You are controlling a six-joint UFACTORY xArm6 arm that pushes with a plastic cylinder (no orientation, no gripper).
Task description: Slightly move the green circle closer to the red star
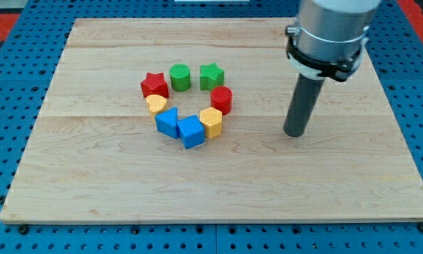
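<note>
Camera view, green circle (180,77) beside red star (155,85) — my tip (294,132) well right, no claw

8 blocks total on the tabletop (91,176): 2 red, 2 green, 2 yellow, 2 blue. Red: 1 red star (154,85), 1 red cylinder-like block (222,99). Green: 1 green circle (180,76), 1 green star (211,75). Yellow: 1 yellow rounded block (156,104), shape unclear, 1 yellow hexagon-like block (211,121). Blue: 1 blue block (167,122), 1 blue cube-like block (192,131). Stars 2. 1 rod, 1 tip (294,133)
</note>
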